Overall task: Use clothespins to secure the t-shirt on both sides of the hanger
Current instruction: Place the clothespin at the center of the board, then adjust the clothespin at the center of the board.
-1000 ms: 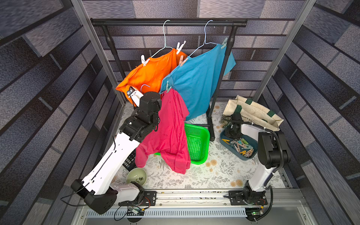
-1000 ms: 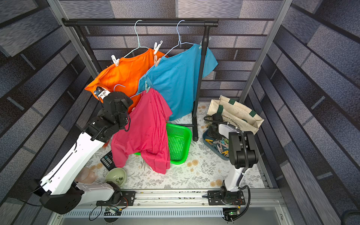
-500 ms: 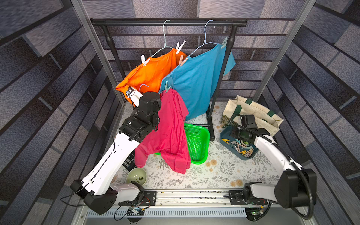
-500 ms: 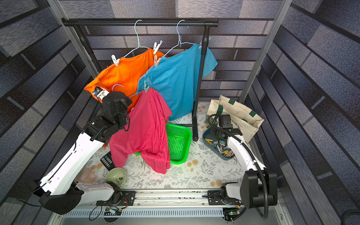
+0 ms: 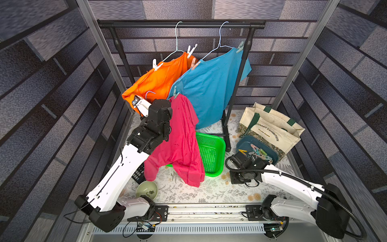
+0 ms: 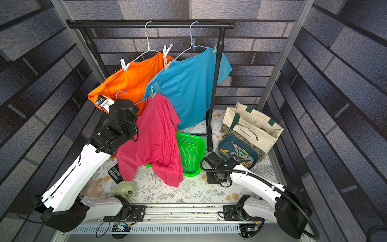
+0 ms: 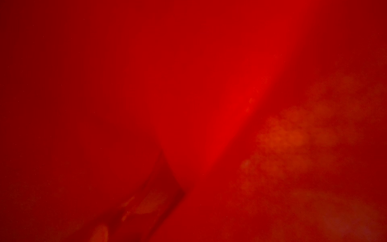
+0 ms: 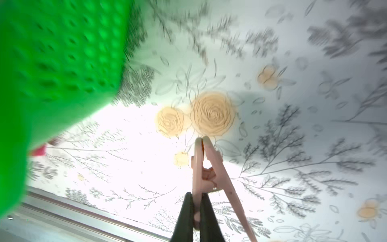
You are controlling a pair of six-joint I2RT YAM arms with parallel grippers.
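pink clothespin, one leg pinched in right hand

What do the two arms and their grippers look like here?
Both the left arm and right arm have white link shells with black joint housings. A ribbed black hose runs along the right arm; a thin black wire along the left. The right gripper's fingers are black, tapered.
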